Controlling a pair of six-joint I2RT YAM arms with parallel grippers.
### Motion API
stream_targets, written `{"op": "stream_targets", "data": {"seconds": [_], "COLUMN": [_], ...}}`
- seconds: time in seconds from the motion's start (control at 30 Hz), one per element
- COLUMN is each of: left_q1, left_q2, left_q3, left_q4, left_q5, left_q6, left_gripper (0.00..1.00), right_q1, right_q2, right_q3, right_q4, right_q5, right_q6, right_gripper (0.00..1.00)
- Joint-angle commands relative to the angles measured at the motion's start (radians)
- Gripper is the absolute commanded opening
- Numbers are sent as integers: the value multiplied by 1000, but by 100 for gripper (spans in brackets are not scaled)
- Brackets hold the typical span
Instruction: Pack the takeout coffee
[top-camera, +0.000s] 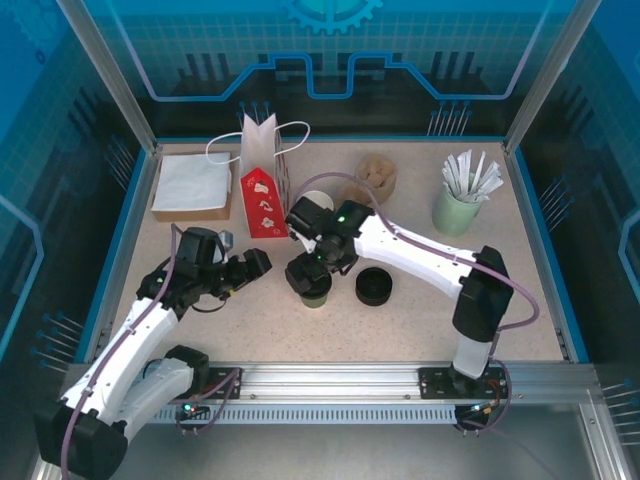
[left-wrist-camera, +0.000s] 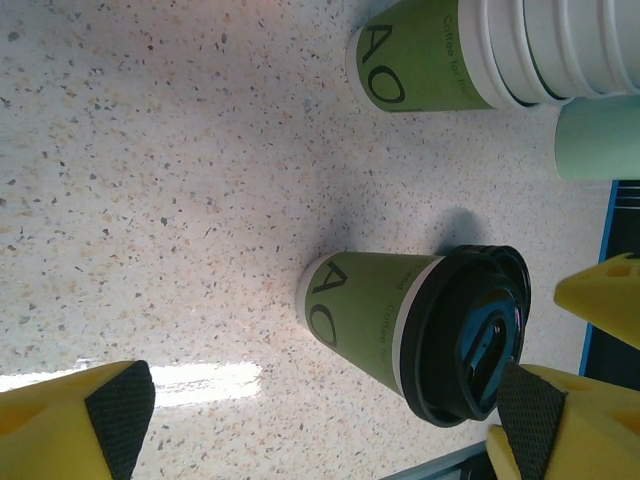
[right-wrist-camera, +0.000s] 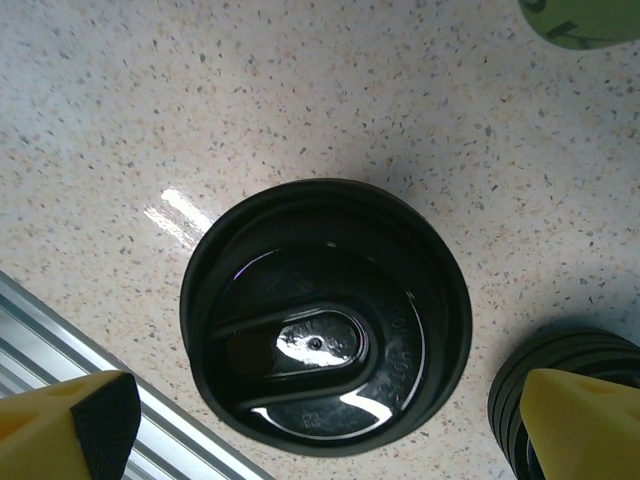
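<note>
— Where do things stand, near end first?
— My left gripper sits near left, jaws spread, empty. My right gripper hangs released over the small green paper cup, which is black-lidded and upright mid-table.
— Beyond that?
— A stack of round black plastic lids just to its right, and a stack of green paper cups farther back.

The lidded takeout coffee, near the middle of the table, carries large dark letters "AO" on its green wall, and beside them a thin line of print too small to read. The green cup stack farther back shows the same "AO" and a line beginning "Coffee for". Raised lettering on the black lid is illegible.
</note>
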Motion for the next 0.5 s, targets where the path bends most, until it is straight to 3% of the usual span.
{"op": "stream_targets", "data": {"seconds": [0.0,0.47], "left_q1": [10,12], "left_q2": [-15,-11], "left_q3": [0,-11], "left_q4": [-32,-24], "left_q5": [-17,-9], "left_q6": [34,42], "left_gripper": [93,94], "right_q1": [16,31], "right_q2": [30,106], "right_q3": [52,82], "right_q4": [-68,-90], "right_q5": [14,-2], "right_q6": [-34,-62], "right_gripper": [100,100]}}
